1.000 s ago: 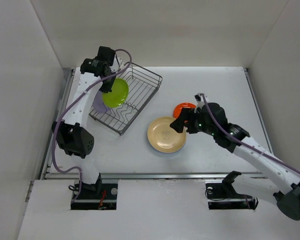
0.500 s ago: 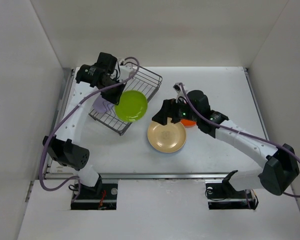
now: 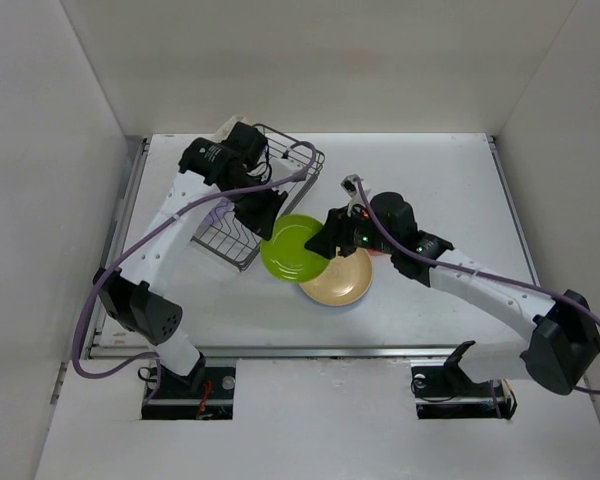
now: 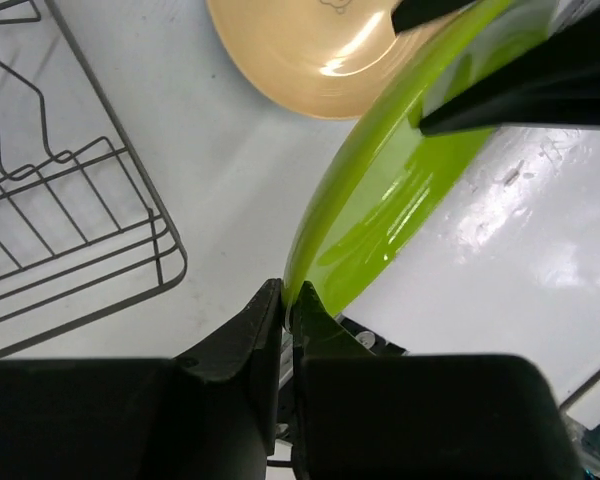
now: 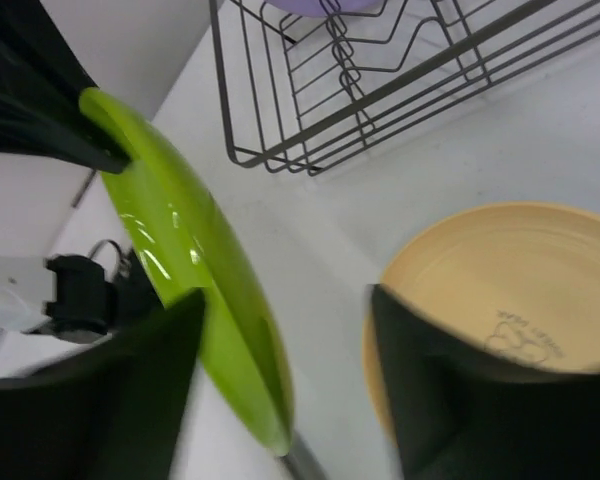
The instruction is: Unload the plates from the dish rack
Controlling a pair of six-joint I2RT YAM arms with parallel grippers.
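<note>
My left gripper (image 3: 266,216) (image 4: 288,300) is shut on the rim of the lime green plate (image 3: 294,249) (image 4: 400,190), holding it tilted above the table between the dish rack (image 3: 298,160) (image 4: 80,220) and the tan-yellow plate (image 3: 346,286) (image 4: 300,50). My right gripper (image 3: 331,240) (image 5: 285,300) stands open around the green plate's (image 5: 180,240) opposite edge. That edge lies close to its left finger, with a gap to the right one. The tan plate (image 5: 500,270) lies flat on the table. A lavender plate (image 5: 320,5) stands in the rack (image 5: 380,90). A red-orange plate (image 3: 379,250) peeks out beneath my right wrist.
White walls close in the table on the left, back and right. The rack sits at the back left, its near corner close to the green plate. My right arm stretches diagonally from the front right.
My left gripper carried the green plate out of the rack, rightward and toward the front. My right gripper moved left to the plate's far edge and its jaws have narrowed around it.
</note>
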